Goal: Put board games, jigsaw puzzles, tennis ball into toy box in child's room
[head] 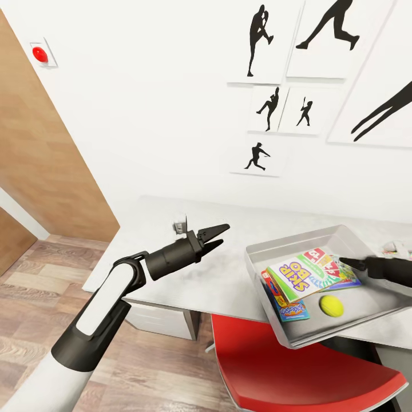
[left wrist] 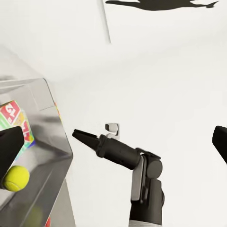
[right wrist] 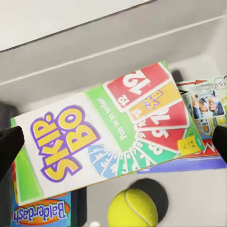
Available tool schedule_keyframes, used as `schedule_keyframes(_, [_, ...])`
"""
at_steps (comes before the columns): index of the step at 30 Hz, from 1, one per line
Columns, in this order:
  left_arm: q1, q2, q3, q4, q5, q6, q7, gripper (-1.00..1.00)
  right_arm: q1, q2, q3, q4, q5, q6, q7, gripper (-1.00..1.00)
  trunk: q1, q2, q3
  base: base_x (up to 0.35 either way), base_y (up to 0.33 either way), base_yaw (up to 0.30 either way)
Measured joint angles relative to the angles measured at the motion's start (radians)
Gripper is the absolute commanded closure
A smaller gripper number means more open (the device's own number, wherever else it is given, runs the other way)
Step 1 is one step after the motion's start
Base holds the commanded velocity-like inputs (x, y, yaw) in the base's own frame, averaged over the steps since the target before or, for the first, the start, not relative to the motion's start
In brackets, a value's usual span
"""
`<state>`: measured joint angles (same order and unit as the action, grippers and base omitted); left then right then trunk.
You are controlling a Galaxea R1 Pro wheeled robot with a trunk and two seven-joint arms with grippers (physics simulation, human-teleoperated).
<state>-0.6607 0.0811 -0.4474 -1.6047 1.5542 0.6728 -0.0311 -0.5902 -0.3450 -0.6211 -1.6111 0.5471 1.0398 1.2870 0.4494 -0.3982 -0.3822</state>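
My left gripper [head: 216, 237] has its fingers apart with nothing between them, hovering over the bare part of the table [head: 171, 274], pointing toward the toy box [head: 263, 250]. That arm is bent at the elbow, forearm reaching forward from lower left.

My right gripper [head: 346, 262] comes in from the right edge, tip over the toy box interior just above the games. In the right wrist view its fingers [right wrist: 9, 146] sit at opposite edges of the frame, so they are spread wide and hold nothing.

In the toy box: the SKIP-BO board game [right wrist: 104, 137] lies tilted on top, a Balderdash box [right wrist: 40, 210] under it, another printed box [right wrist: 205, 109] beside, tennis ball [head: 331, 305] loose on the bin floor near the front wall.
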Motion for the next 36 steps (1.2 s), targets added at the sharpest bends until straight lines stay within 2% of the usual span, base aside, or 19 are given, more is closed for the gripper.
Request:
schedule_keyframes(6, [0.000,0.000,-0.001,0.000,0.000,0.000,-0.007,-1.00,-0.016,-0.012,-0.025,0.000,-0.001,-0.001,0.063,-1.00,0.000,0.000,0.000,0.000,0.000,0.000])
schedule_keyframes(11, [0.000,0.000,-0.001,0.000,0.000,-0.001,-0.014,-1.00,-0.019,-0.014,-0.032,0.000,-0.001,-0.001,0.081,-1.00,0.000,0.000,0.000,0.000,0.016,0.000])
schedule_keyframes(28, [0.001,0.000,-0.001,0.000,-0.001,-0.001,-0.036,-1.00,-0.022,-0.014,-0.038,0.000,-0.001,-0.001,0.088,-1.00,0.000,0.000,0.000,0.000,0.151,-0.002])
schedule_keyframes(36, [0.000,-0.001,-0.001,0.000,-0.001,-0.001,-0.040,-1.00,-0.026,-0.017,-0.039,0.000,-0.001,-0.001,0.085,-1.00,0.000,0.000,0.000,0.000,0.034,-0.145])
